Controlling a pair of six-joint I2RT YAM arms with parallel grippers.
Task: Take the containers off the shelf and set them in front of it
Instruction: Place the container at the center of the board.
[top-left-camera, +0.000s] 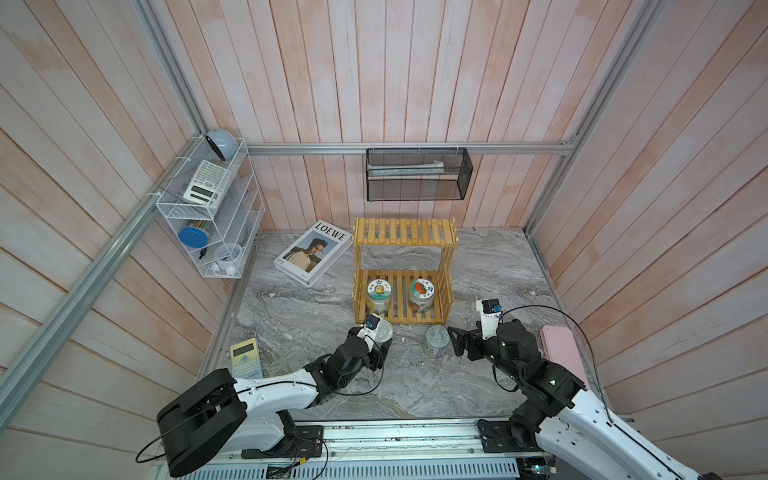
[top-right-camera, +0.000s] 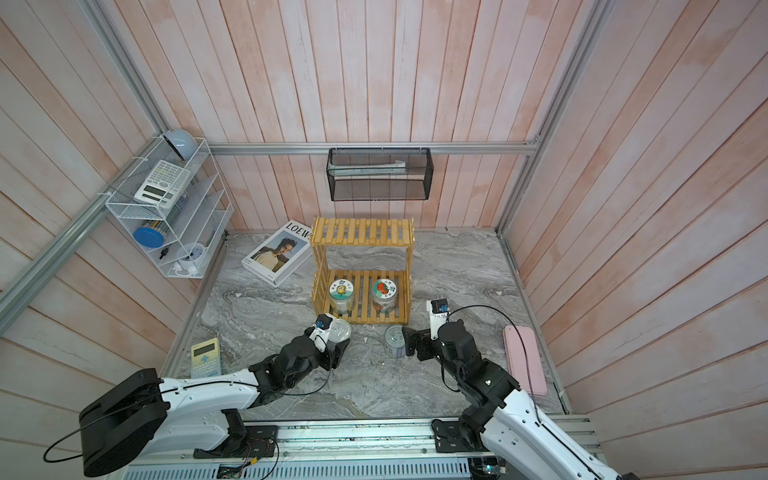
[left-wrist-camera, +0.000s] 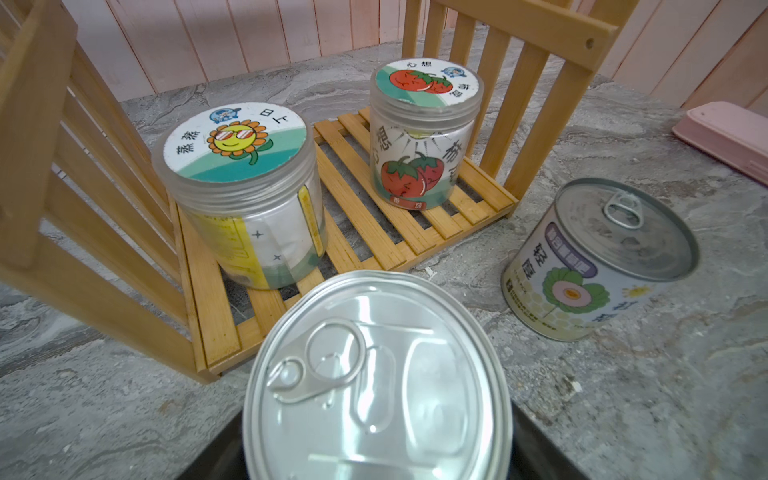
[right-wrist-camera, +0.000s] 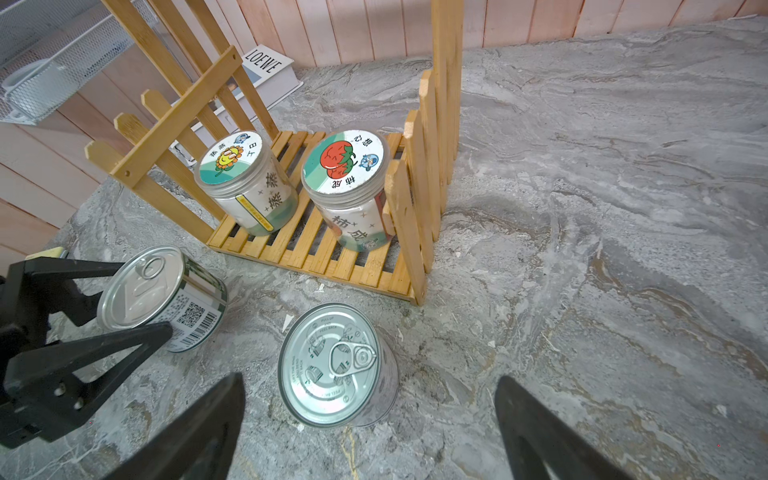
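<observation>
The yellow wooden shelf (top-left-camera: 403, 232) has nothing on its top tier. On its lower tier stand two clear jars, one with a sunflower lid (top-left-camera: 379, 293) (left-wrist-camera: 235, 143) and one with a tomato lid (top-left-camera: 422, 291) (left-wrist-camera: 426, 83). My left gripper (top-left-camera: 384, 347) (right-wrist-camera: 145, 297) is shut on a silver pull-tab can (top-left-camera: 382, 331) (left-wrist-camera: 374, 374), low by the shelf's front left corner. A second can (top-left-camera: 436, 340) (right-wrist-camera: 332, 365) stands on the table in front of the shelf. My right gripper (top-left-camera: 455, 338) (right-wrist-camera: 370, 378) is open just to the right of it, fingers wide.
A LOEWE book (top-left-camera: 311, 257) lies left of the shelf. A yellow calculator (top-left-camera: 246, 358) sits by the left wall and a pink case (top-left-camera: 563, 357) by the right wall. A white wire rack (top-left-camera: 208, 208) and a black mesh basket (top-left-camera: 417, 174) hang on the walls.
</observation>
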